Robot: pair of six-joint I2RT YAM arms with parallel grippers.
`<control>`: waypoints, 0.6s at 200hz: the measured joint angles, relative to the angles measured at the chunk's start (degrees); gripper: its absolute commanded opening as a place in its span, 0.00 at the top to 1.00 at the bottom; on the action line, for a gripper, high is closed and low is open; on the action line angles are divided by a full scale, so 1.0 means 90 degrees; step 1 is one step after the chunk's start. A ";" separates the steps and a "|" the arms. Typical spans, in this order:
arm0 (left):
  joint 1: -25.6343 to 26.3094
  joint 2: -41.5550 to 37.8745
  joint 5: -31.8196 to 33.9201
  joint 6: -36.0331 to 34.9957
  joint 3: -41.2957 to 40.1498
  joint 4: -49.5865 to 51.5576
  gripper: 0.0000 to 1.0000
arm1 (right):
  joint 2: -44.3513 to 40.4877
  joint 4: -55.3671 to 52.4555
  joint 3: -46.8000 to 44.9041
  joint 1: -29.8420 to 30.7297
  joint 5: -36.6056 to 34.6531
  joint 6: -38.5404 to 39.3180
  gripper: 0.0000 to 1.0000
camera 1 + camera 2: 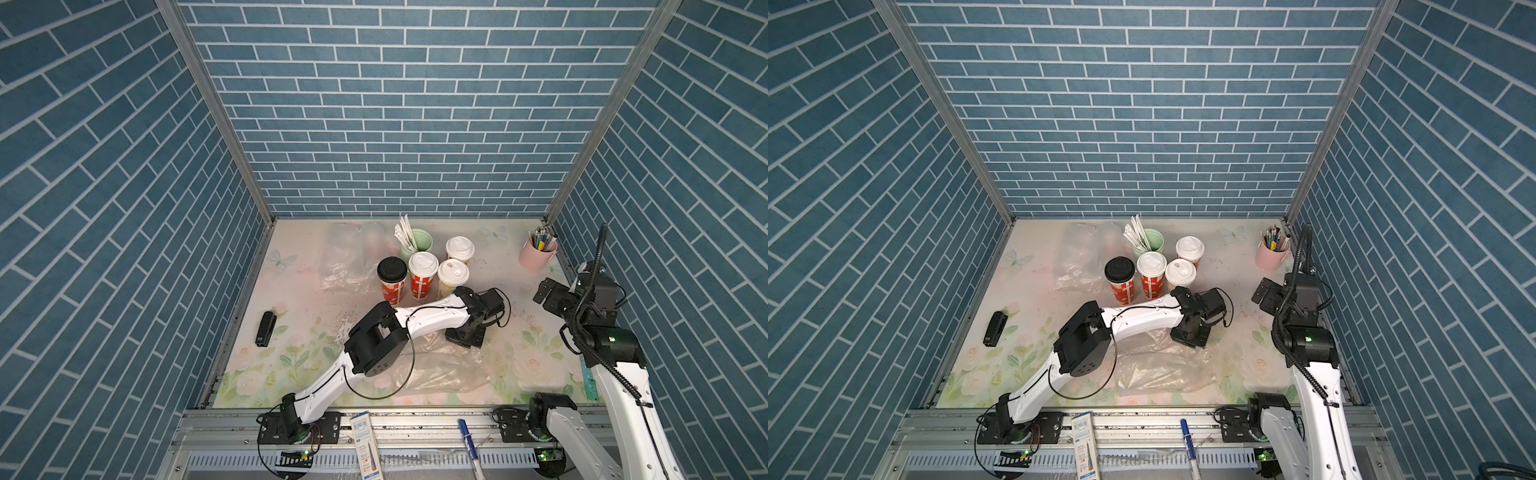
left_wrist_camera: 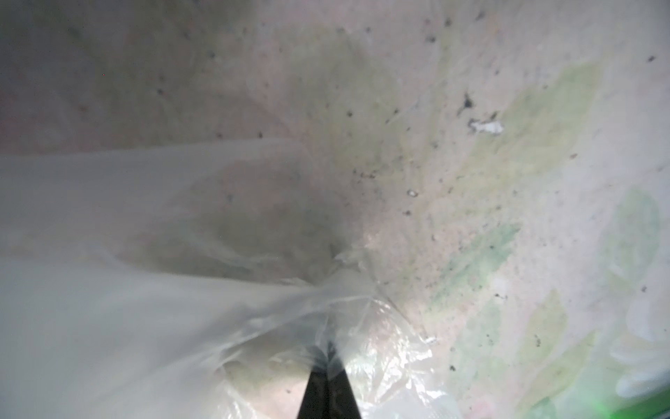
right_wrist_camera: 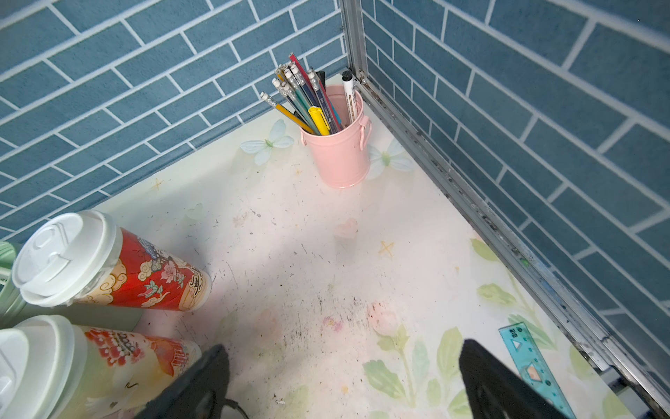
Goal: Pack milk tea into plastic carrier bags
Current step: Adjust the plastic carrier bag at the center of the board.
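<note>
On the desk (image 1: pixel 297 299), left jaws are gripping film of the front bag (image 1: pixel 440 368), right jaws hanging open; slow lifting is looking safest.

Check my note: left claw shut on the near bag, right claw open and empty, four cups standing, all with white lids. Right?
Wrong on the lids: one red cup has a black lid; the other three lids are white, as both top views show. The rest stands: left claw shut on the near bag, right claw open and empty, all four standing.
</note>
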State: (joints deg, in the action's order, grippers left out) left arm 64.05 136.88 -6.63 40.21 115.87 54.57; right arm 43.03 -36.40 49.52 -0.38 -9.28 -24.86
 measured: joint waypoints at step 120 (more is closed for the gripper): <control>0.0000 -0.2671 0.0389 -0.1277 -0.1207 -0.0039 1.00 | 0.0170 0.0138 0.0000 0.0000 0.1307 -0.0046 0.08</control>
State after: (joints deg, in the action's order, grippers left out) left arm 64.05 112.84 -3.14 28.71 105.01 54.22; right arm 44.56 -35.16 49.52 -0.38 2.48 -25.28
